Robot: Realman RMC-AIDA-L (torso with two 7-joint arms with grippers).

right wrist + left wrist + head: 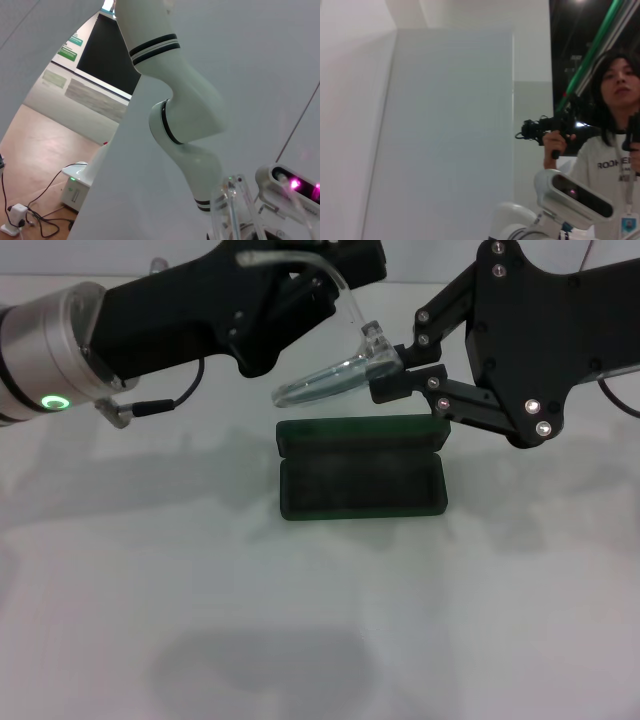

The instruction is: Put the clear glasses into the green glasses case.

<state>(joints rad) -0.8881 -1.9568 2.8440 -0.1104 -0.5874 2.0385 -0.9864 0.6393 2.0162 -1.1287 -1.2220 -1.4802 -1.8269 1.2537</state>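
Our right claw [392, 375] is clamped on the hinge corner of the clear glasses [335, 375], which hang in the air above the green glasses case [360, 472] lying open on the table [320, 620]. We judge the thin grip could let the frame twist and miss the tray. Beyond, our left claw [300, 285] touches the raised temple arm; we cannot tell its opening.

The green glasses case [361, 469] lies open at mid tabletop [150, 590]. The clear glasses [335, 365] hang above its rear edge, between the left end effector [300, 285] and the right end effector [395, 370].
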